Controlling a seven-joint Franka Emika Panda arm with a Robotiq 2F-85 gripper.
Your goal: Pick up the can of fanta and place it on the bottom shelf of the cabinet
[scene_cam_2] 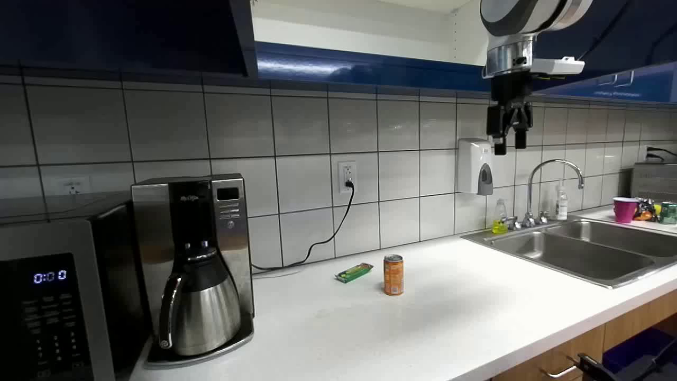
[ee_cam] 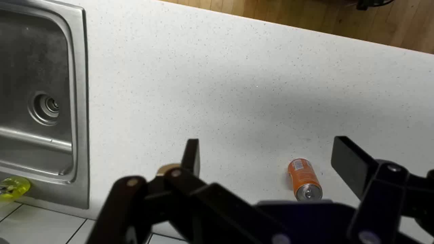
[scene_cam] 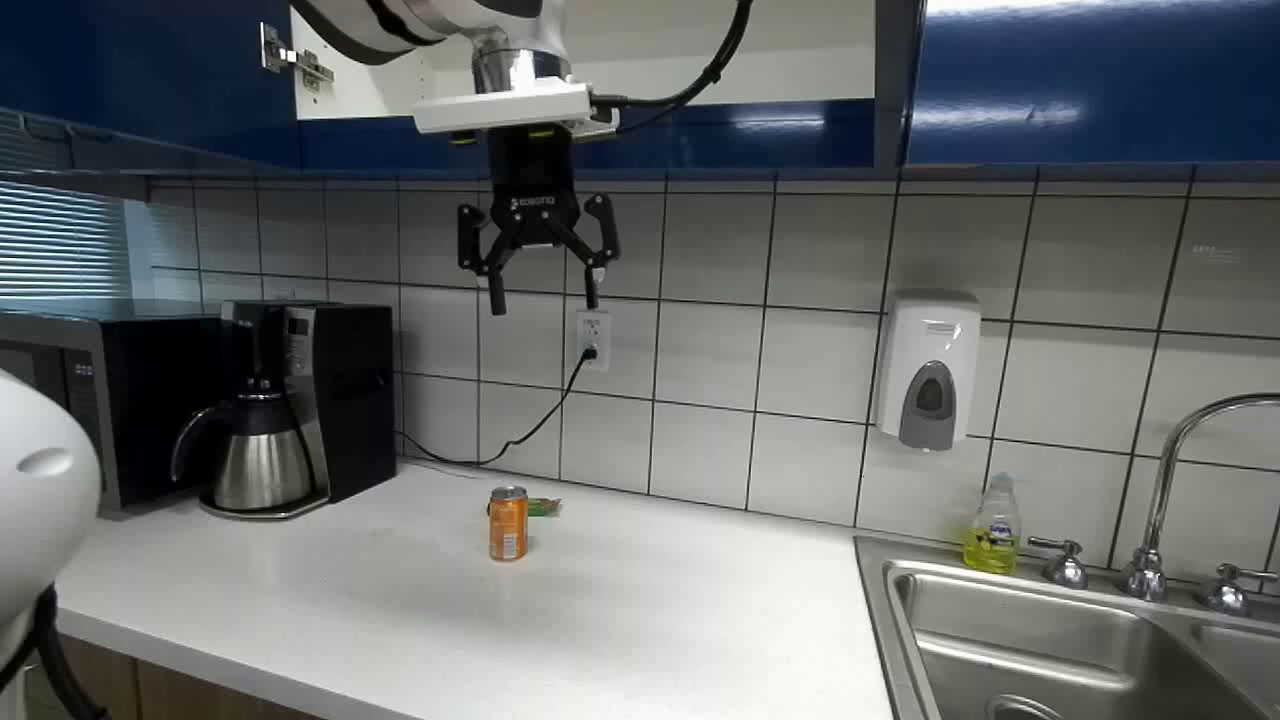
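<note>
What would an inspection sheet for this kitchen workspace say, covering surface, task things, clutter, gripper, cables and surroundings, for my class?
Surface: white speckled countertop, steel sink set into it.
Job's things: orange drink can upright on the countertop; wall cabinet open above; its bottom shelf cannot be made out.
Clutter: green packet lying near the can, apart from it.
Gripper: Robotiq gripper open, holding nothing, above the countertop.
Cables: black power cord runs from the wall outlet toward the coffee maker; another cable loops up from the robot arm.
Surroundings: microwave, steel carafe in the coffee maker, soap dispenser, dish soap bottle by the sink.
</note>
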